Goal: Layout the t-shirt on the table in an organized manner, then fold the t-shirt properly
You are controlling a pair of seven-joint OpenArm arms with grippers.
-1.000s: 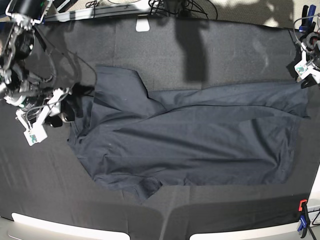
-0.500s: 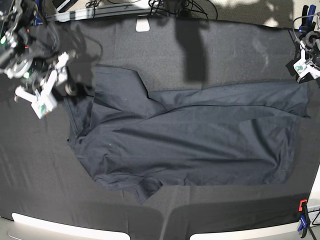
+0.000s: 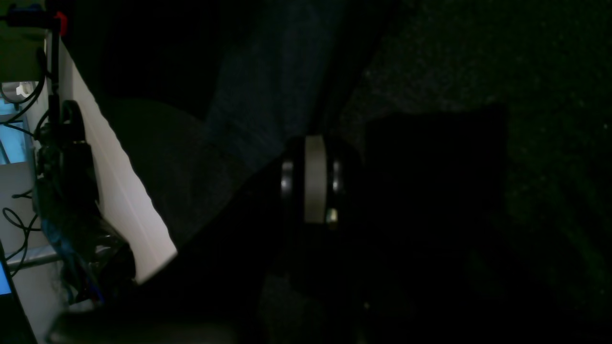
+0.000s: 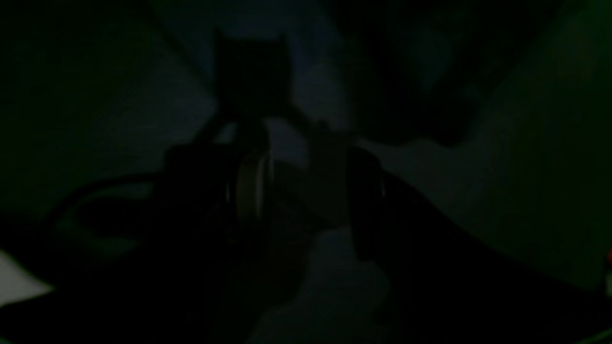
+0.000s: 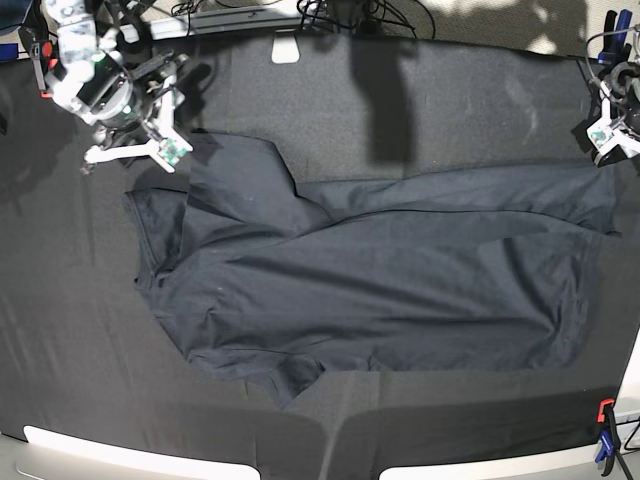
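The dark navy t-shirt (image 5: pixel 380 270) lies spread across the black-clothed table (image 5: pixel 450 100), with one sleeve folded over at the upper left. My right gripper (image 5: pixel 180 115) hovers at the back left, just beyond that sleeve. In the dim right wrist view its fingers (image 4: pixel 248 186) stand apart with nothing between them. My left gripper (image 5: pixel 603 140) sits at the far right edge, above the shirt's upper right corner. The left wrist view shows this gripper (image 3: pixel 315 179) shut over dark cloth, with bluish t-shirt fabric (image 3: pixel 267 95) beyond it. No cloth is visibly pinched.
An orange-and-blue clamp (image 5: pixel 605 430) grips the front right corner. A small white object (image 5: pixel 285 48) lies at the back edge. The table's pale rim (image 5: pixel 100 450) runs along the front, and cables hang beyond the back edge.
My right arm swung from the shirt's left edge up to the back-left corner; that edge now lies slightly farther left. The left gripper closed.
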